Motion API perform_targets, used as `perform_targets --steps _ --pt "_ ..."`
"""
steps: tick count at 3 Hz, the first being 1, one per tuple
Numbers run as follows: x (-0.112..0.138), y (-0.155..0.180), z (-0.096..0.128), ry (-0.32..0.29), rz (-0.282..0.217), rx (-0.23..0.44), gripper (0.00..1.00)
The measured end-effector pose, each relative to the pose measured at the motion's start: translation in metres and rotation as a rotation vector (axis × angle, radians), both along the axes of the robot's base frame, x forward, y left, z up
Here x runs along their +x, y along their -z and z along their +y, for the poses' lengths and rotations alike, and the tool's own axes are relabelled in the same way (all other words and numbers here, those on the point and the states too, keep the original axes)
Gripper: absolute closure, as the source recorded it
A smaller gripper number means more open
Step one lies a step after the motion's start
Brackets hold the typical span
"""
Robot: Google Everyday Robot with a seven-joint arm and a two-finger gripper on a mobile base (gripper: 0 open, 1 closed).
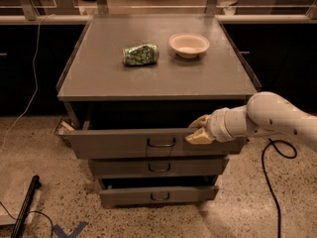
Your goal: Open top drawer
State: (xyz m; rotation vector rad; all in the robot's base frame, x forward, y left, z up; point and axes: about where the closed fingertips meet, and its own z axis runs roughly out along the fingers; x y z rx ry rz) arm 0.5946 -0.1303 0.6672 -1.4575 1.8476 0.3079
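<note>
The top drawer (124, 143), pulled partly out beneath the cabinet top (163, 81), carries the gripper (197, 131) at 3 o'clock of its handle (161, 142), fingers clamped over the front's upper edge; bowl (188, 44) and green packet (140, 54) lie at 12 o'clock.

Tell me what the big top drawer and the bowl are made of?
The top drawer looks like grey painted metal: flat, dull front, thin loop handle. The bowl seems pale plastic or ceramic, smooth; unclear which. The end effector sits at the drawer's front edge.
</note>
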Motion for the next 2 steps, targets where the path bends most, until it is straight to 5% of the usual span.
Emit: perform_targets --steps 1,2 --pt "-0.0177 0.003 -0.0042 0.005 0.006 0.005 1.0" --pt "-0.0198 -0.0002 -0.0042 0.005 0.006 0.005 0.83"
